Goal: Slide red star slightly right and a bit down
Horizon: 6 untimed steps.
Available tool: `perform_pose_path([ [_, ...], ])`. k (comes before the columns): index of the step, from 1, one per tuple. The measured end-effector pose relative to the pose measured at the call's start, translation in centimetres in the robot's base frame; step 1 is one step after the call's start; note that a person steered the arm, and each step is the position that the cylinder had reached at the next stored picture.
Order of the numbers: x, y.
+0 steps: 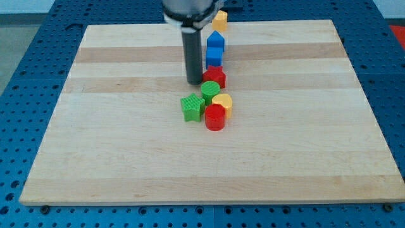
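Note:
The red star (215,77) sits on the wooden board (126,139) near its middle, a little toward the view's top. My tip (193,83) stands on the board just to the star's left, close to it or touching it. A green round block (211,90) lies right below the star. A green star (192,107) lies below my tip. A yellow block (223,102) and a red cylinder (215,117) sit below the green round block.
Two blue blocks (215,47) stand in a column above the red star. A yellow block (219,20) sits at the board's top edge. The rod's wide body rises out of the view's top.

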<state>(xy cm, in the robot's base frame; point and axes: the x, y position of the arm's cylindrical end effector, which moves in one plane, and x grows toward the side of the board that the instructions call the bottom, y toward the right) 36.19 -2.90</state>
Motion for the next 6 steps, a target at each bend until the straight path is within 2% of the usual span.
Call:
perform_pose_path([
  [1, -3.2, 0.5],
  [2, -3.3, 2.1],
  [3, -2.8, 2.8],
  [5, -1.5, -1.9],
  [6, 0.2, -1.2],
])
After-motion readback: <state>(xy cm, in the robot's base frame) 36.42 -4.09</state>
